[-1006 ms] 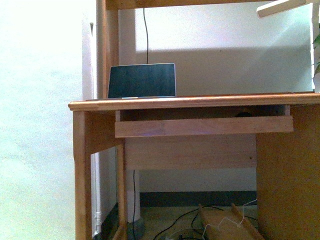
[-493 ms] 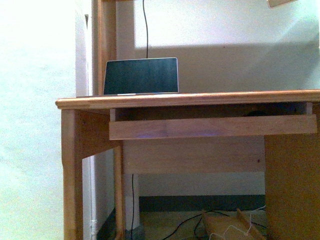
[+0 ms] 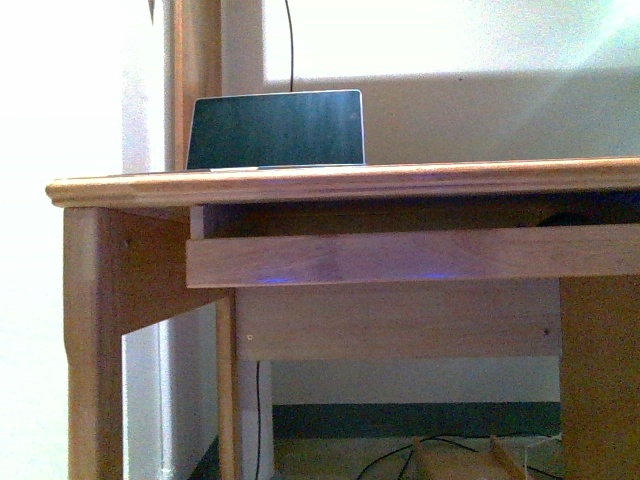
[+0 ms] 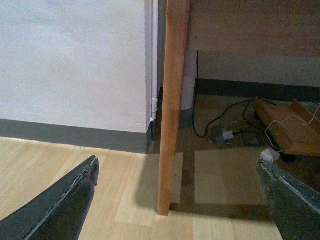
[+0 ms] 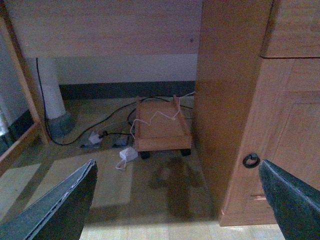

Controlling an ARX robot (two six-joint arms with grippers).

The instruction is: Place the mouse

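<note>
A small dark domed shape point(image 3: 568, 217), seemingly the mouse, peeks over the front rail of the pull-out tray point(image 3: 400, 255) under the wooden desk top point(image 3: 340, 183); most of it is hidden. Neither arm shows in the front view. My left gripper point(image 4: 177, 167) is open and empty, low over the wood floor, facing the desk's left leg point(image 4: 170, 115). My right gripper point(image 5: 177, 167) is open and empty, low in front of the desk, beside the cabinet door point(image 5: 280, 125) with a ring handle point(image 5: 251, 160).
An open laptop point(image 3: 275, 130) stands at the left of the desk top, a cord running up behind it. Under the desk lie a small wheeled wooden stand point(image 5: 162, 131), loose cables point(image 5: 107, 135) and a white adapter point(image 5: 128, 154). A wall lies left of the desk.
The front view has closed in on the desk. The desk looks bigger, and the laptop and the dark shape in the tray have shifted outward in the picture.
</note>
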